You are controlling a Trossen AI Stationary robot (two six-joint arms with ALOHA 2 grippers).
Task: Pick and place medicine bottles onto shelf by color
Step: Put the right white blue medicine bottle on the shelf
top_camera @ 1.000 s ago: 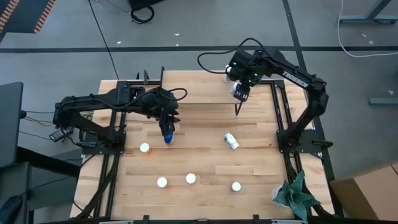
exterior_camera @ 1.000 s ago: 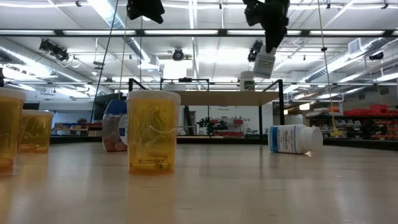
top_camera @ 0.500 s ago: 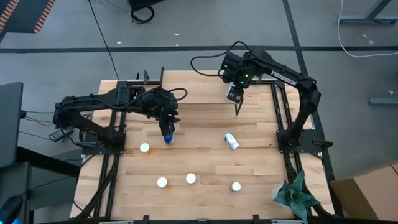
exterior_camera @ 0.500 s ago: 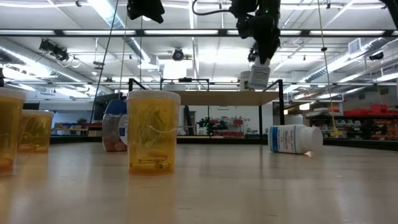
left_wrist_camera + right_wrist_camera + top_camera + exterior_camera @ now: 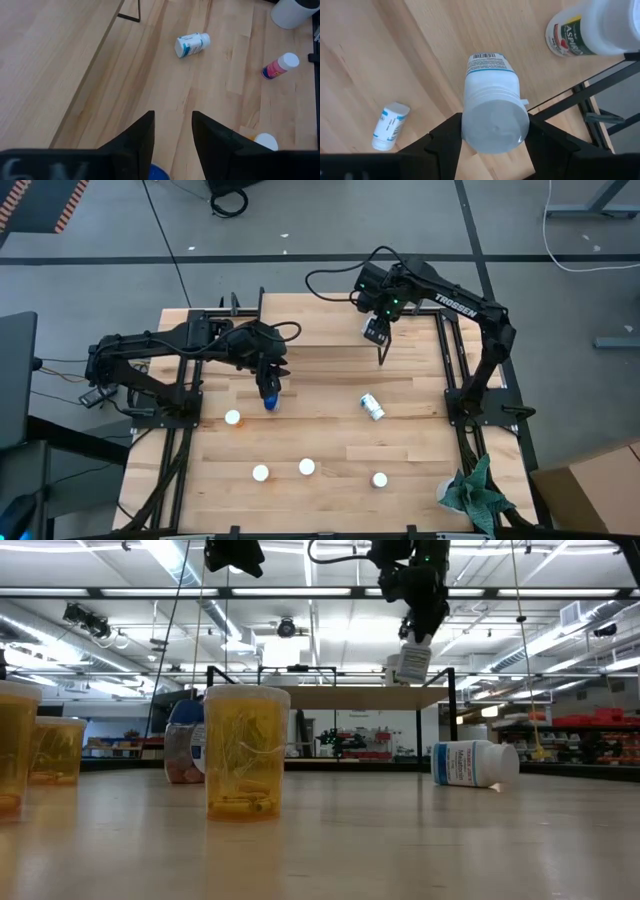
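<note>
- Both arms are dark, jointed metal, mounted on black frames
- The right arm [image 5: 470,305] bears white "TROSSEN" lettering and small green lights near the wrist
- Black cables loop from each arm
- The left arm's fingers [image 5: 141,134] are matte black, tapered wedges

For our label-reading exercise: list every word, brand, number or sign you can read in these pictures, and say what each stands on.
"TROSSEN": on the right arm, high view.
"ASPIRI", cut off: on the standing white bottle, right wrist view.
Barcode, digits too small: on the held white bottle in the right hand.
Print on the lying white bottle: too blurred.
</note>
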